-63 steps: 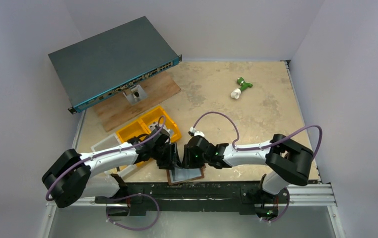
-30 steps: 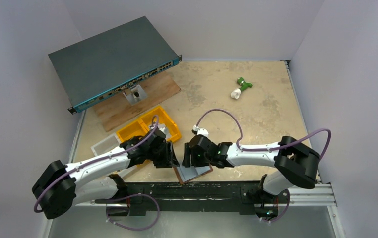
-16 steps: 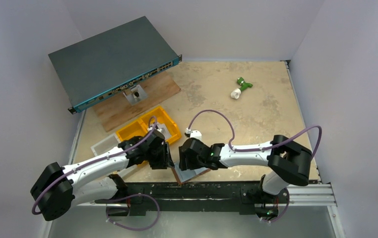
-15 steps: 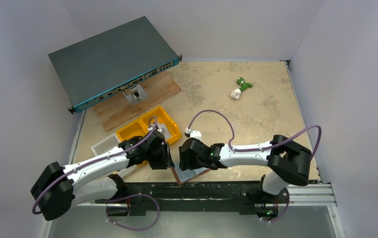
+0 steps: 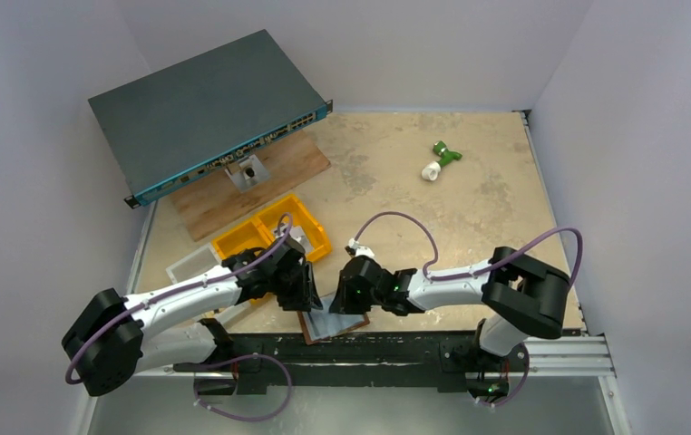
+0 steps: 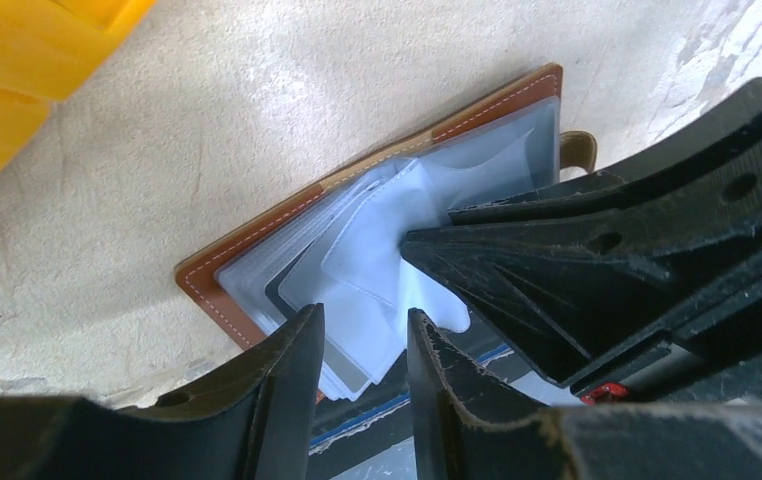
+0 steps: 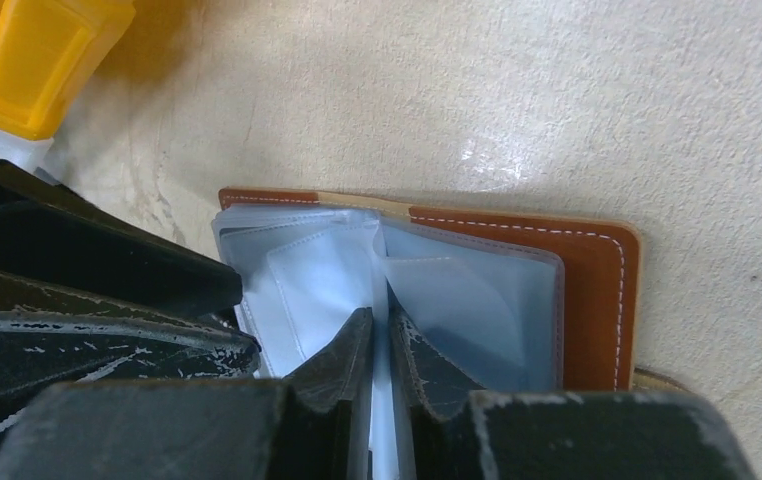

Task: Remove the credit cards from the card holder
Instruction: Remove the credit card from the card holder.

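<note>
Pinching now: the right gripper's (image 7: 379,318) fingers are clenched on the edge of a pale credit card (image 7: 382,410) standing up from the middle of the card holder (image 7: 597,270), though whether that leaf is card or plastic sleeve I can't tell. The brown holder lies open on the near edge of the table (image 5: 469,199), between both arms. The left gripper (image 6: 362,320) hovers at its far-left corner, fingers parted, gripping nothing. No card lies free on the table, so I'd call the task barely begun, with every card left to draw. The table is worn, mottled beige. To the far left are a yellow bin (image 5: 274,234), a wooden board (image 5: 251,186) and a network switch (image 5: 201,109). Plain pale walls close it in.
</note>
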Controlling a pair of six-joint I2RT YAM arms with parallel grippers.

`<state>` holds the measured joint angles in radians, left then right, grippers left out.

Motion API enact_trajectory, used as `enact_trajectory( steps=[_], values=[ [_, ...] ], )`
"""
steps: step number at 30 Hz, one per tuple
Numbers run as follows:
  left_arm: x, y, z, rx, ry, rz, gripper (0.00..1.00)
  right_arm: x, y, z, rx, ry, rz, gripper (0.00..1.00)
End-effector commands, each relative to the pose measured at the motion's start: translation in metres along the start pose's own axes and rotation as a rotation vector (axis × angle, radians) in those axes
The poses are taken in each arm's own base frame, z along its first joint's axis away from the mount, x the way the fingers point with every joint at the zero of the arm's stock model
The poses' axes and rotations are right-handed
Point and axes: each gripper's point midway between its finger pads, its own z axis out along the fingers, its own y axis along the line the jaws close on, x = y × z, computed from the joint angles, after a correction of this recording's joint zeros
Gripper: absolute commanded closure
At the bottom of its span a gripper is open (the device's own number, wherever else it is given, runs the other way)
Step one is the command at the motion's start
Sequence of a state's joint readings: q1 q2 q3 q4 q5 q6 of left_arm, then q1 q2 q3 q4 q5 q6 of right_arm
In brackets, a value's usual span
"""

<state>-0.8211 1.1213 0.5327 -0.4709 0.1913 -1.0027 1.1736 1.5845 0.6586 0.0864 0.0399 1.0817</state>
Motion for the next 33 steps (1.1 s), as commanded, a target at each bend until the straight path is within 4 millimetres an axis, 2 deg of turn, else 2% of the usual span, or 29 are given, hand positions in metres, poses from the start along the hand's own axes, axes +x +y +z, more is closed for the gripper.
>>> enact_trajectory(
  steps=[1, 10, 25, 33],
  values=[
    [-0.006, -0.018, -0.001, 0.059, -0.009, 0.030, 0.65, 0.031, -0.050, 0.003, 0.111, 0.108, 0.051, 0.91],
    [-0.002, -0.006, 0.001, 0.008, 0.003, 0.021, 0.66, 0.037, -0.061, 0.008, 0.079, 0.144, 0.103, 0.94],
    [0.005, 0.010, -0.002, -0.062, 0.010, 0.026, 0.65, 0.038, -0.068, 0.012, 0.084, 0.155, 0.124, 0.97],
    [0.009, 0.009, 0.002, -0.059, 0.015, 0.028, 0.65, 0.040, -0.068, 0.014, 0.079, 0.163, 0.121, 0.98]
  ],
)
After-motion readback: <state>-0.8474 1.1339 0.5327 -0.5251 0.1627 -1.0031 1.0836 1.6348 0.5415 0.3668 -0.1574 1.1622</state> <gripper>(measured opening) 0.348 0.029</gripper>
